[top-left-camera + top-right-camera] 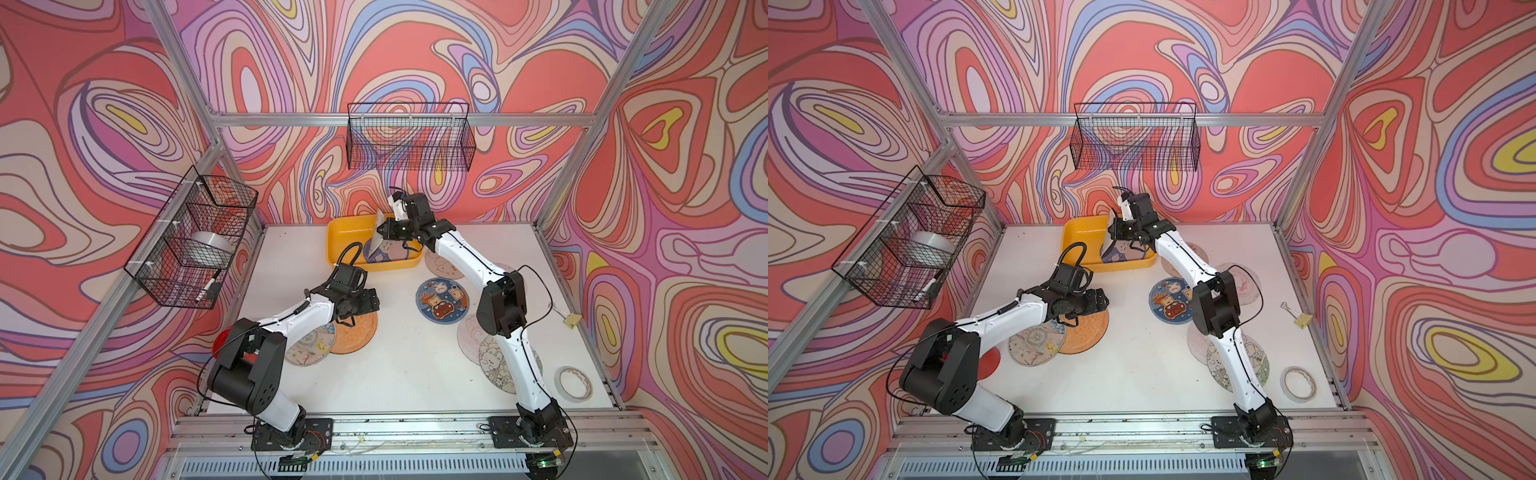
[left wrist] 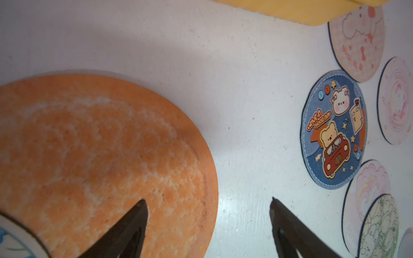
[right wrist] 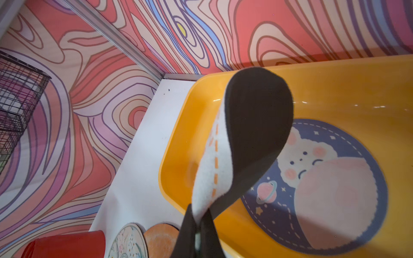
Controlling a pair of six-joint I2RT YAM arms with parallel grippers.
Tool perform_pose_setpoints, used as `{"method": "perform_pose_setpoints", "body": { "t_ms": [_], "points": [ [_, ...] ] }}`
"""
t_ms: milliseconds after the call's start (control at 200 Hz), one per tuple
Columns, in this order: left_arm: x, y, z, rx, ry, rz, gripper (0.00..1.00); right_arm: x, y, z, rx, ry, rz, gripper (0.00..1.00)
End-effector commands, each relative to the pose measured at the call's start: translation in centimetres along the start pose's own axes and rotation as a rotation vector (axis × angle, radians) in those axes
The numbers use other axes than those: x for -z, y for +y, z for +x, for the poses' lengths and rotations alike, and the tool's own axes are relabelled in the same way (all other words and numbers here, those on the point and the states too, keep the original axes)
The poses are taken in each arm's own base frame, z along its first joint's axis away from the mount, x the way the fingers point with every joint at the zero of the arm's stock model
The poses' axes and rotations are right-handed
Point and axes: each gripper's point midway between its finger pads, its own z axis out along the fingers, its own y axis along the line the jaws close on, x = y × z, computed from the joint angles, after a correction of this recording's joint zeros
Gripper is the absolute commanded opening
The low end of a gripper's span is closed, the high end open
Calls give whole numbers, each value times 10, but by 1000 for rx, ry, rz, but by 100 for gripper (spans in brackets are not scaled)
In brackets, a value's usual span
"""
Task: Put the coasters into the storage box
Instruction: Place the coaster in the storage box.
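The yellow storage box (image 1: 345, 237) stands at the table's back, with a dark blue coaster (image 3: 335, 189) lying flat inside. My right gripper (image 3: 199, 214) is shut on the rim of a white coaster with a black underside (image 3: 257, 134), which hangs bent over the box. My left gripper (image 2: 209, 203) is open low over the orange coaster (image 2: 100, 156), one finger above it and one above bare table. A blue bear-and-car coaster (image 1: 441, 304), a cream floral one (image 1: 309, 347) and pink ones (image 1: 471, 336) lie on the table.
A ring of tape (image 1: 573, 383) lies near the front right corner, a binder clip (image 1: 571, 320) by the right wall. A red pot (image 1: 218, 338) shows behind the left arm. Black wire baskets hang on the back wall (image 1: 409, 137) and left wall (image 1: 195, 241).
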Motion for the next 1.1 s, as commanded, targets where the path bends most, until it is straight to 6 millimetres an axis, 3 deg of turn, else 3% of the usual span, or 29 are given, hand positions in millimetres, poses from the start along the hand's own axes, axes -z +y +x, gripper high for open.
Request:
{"method": "perform_pose_setpoints", "body": {
  "t_ms": [0,235,341,496,506,591,686,826,1097],
  "points": [
    [3,-3,-6,15,-22,17,87,-19,3,-5,-2,-38,-66,0],
    [1,-2,-5,14,-18,11,87,-47,-58,27,-92,25,62,0],
    [2,-1,-5,12,-17,9,88,-43,-84,38,-113,54,153,0],
    [0,-1,-5,12,-13,8,88,-32,-102,46,-106,90,242,0],
    [0,-2,-5,12,-12,8,88,-31,-104,46,-104,91,248,5],
    [-2,-2,-6,11,-11,6,88,-24,-105,47,-93,99,275,39],
    [-3,0,-7,12,-13,-6,89,-13,-105,41,-79,78,302,58],
    [-3,-1,-8,12,-14,-6,90,4,-96,34,-65,55,311,66],
    [-4,-4,-9,11,-8,7,93,45,-84,39,-34,72,338,69]
  ]
}}
